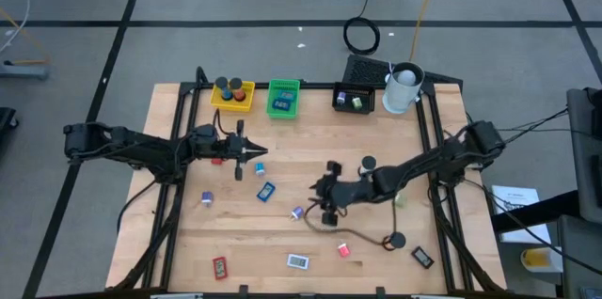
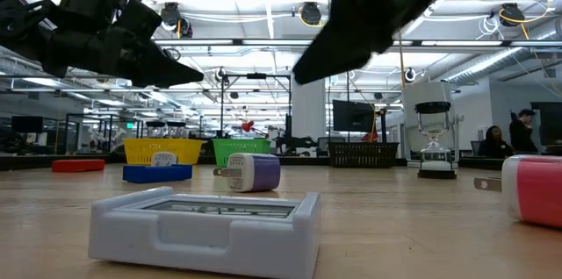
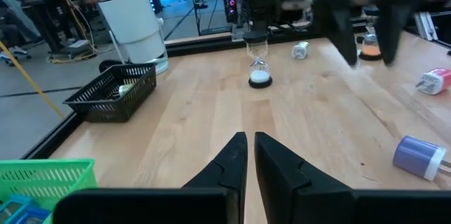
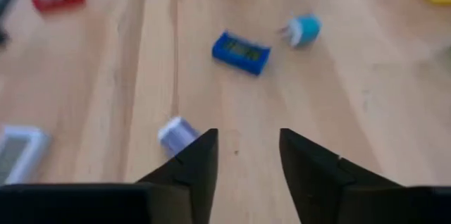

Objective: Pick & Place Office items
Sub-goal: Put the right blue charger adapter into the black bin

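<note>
While nothing legible shows — left gripper (image 3: 246,155) jaws nearly together, right gripper (image 4: 246,155) jaws apart, empty.

Overhead looks straight down; low camera sits at tabletop level; both share the table (image 1: 395,144).

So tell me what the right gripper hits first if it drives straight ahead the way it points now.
Probably the blue rectangular piece: it lies roughly ahead of the open right gripper. The purple bit sits nearer but just outside one finger, so it may be brushed; depth is unclear.
</note>
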Controlling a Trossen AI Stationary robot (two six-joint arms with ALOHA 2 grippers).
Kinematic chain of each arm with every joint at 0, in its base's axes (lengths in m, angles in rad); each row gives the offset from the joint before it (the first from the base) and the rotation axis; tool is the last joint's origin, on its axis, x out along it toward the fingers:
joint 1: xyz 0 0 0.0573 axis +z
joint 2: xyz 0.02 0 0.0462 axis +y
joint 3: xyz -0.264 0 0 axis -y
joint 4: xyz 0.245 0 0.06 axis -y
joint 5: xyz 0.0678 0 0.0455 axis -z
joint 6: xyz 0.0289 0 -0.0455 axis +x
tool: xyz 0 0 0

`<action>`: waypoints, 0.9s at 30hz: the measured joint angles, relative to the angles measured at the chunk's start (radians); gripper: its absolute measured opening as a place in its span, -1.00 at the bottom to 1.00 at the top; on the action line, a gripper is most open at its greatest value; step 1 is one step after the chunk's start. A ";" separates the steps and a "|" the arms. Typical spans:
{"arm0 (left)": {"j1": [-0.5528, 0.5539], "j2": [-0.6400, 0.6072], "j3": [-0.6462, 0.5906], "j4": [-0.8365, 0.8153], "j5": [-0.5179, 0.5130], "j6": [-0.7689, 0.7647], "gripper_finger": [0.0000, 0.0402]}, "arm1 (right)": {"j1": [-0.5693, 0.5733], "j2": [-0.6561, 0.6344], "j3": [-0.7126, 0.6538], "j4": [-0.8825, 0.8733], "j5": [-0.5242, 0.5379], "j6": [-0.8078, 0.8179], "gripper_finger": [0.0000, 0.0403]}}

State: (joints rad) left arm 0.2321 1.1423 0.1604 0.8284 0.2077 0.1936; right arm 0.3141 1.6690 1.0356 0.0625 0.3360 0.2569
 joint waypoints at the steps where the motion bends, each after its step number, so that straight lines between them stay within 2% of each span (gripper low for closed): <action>1: 0.000 0.000 0.000 0.000 0.000 -0.011 -0.82 | 0.004 0.033 0.029 -0.003 -0.010 -0.023 -0.22; 5: 0.000 0.000 0.000 -0.004 -0.001 -0.039 -0.81 | 0.011 0.152 0.142 -0.045 -0.105 -0.135 -0.03; 8: 0.000 0.000 0.000 -0.004 -0.001 -0.039 -0.81 | 0.002 0.225 0.196 -0.073 -0.134 -0.188 0.11; 11: 0.000 0.000 0.000 -0.005 -0.001 -0.039 -0.81 | -0.014 0.260 0.218 -0.092 -0.156 -0.220 0.23; 15: 0.001 0.000 0.000 -0.011 -0.008 -0.038 -0.81 | -0.040 0.282 0.220 -0.068 -0.282 -0.222 0.32; 20: 0.003 0.000 0.000 -0.012 -0.026 -0.039 -0.81 | -0.059 0.323 0.218 -0.023 -0.381 -0.252 0.30; 27: 0.003 0.000 0.000 -0.016 -0.029 -0.039 -0.81 | -0.072 0.348 0.217 -0.006 -0.383 -0.269 0.06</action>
State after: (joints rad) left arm 0.2352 1.1423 0.1608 0.8127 0.1791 0.1551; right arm 0.2419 2.0171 1.2526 0.0566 -0.0470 -0.0124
